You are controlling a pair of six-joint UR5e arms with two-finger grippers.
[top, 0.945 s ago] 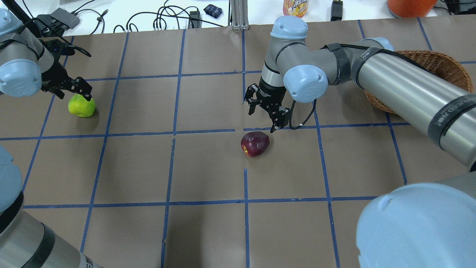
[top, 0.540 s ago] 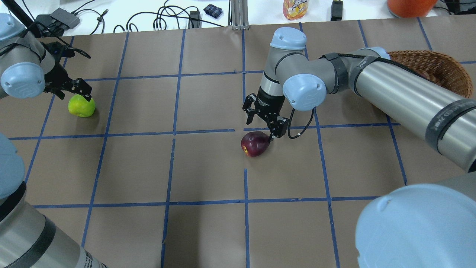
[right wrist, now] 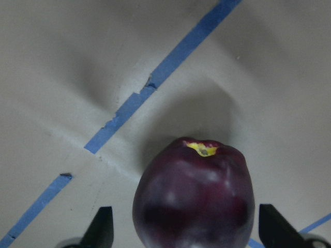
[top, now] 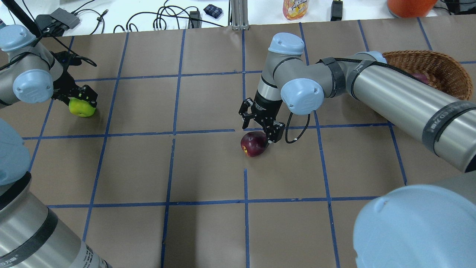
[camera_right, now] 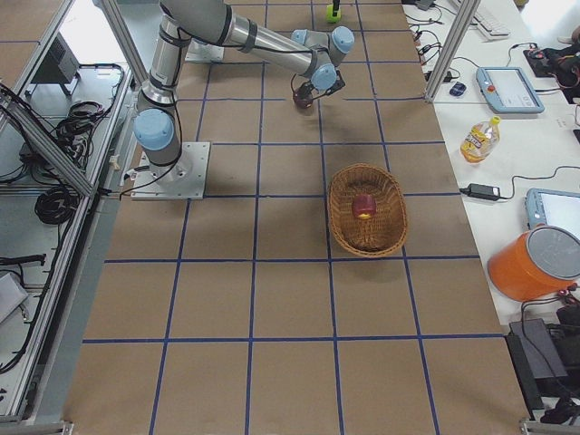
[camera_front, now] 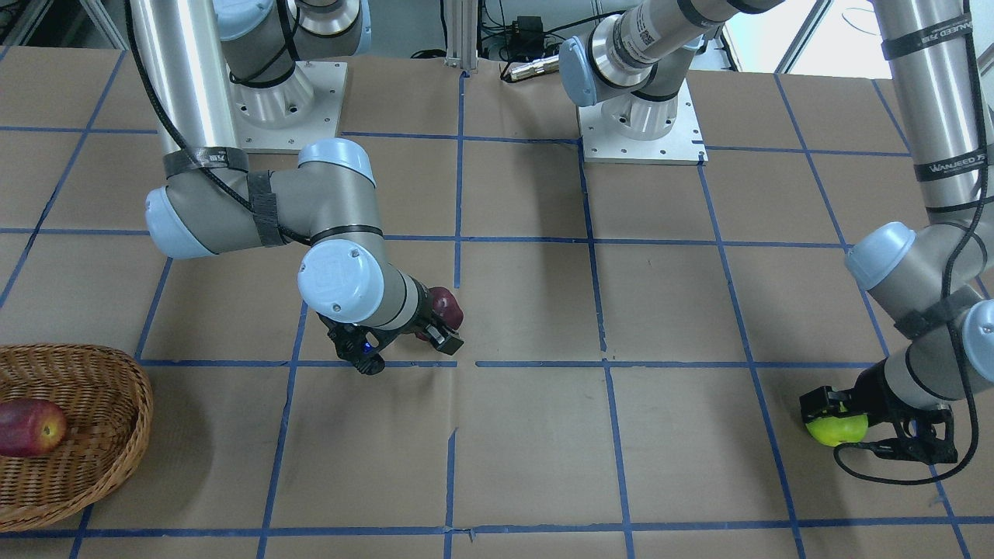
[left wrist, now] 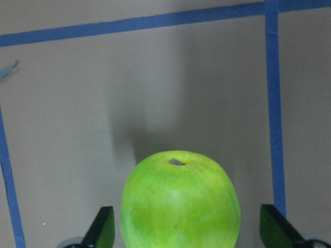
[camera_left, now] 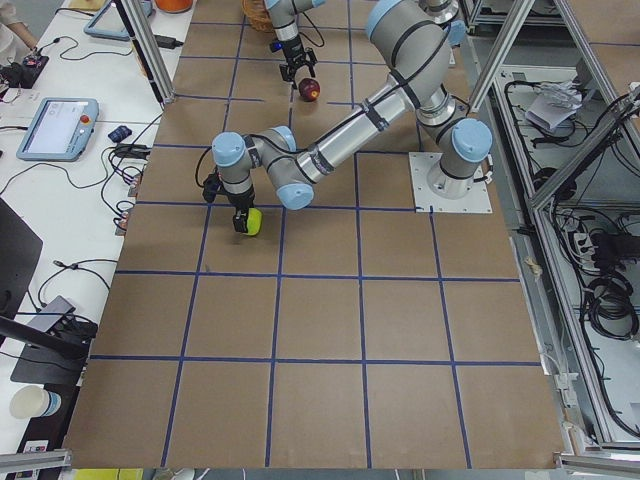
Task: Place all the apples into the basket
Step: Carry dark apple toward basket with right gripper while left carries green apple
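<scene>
The lime green apple (top: pixel 81 108) lies at the table's far left. My left gripper (top: pixel 77 102) is open and lowered over it. In the left wrist view the apple (left wrist: pixel 181 201) sits between the fingers (left wrist: pixel 101 233) with gaps on both sides. The dark maroon apple (top: pixel 253 144) lies near the table's middle. My right gripper (top: pixel 259 128) is open and straddles it. In the right wrist view the maroon apple (right wrist: pixel 194 199) sits between the fingers (right wrist: pixel 273 232) without touching them. The red apple (camera_front: pixel 29 427) lies in the wicker basket (camera_front: pixel 101 388), at the far right in the overhead view (top: pixel 448 72).
Blue tape lines grid the brown table. Beyond its far edge stand a juice bottle (top: pixel 295 8) and an orange bucket (top: pixel 409 5), with cables (top: pixel 163 18) beside them. The arm base plates (camera_front: pixel 641 128) sit at the robot's side. My right forearm (top: pixel 401 100) crosses in front of the basket.
My right gripper has come down and toward me until it straddles the maroon apple. My left gripper has come down around the green apple. Neither apple has moved.
</scene>
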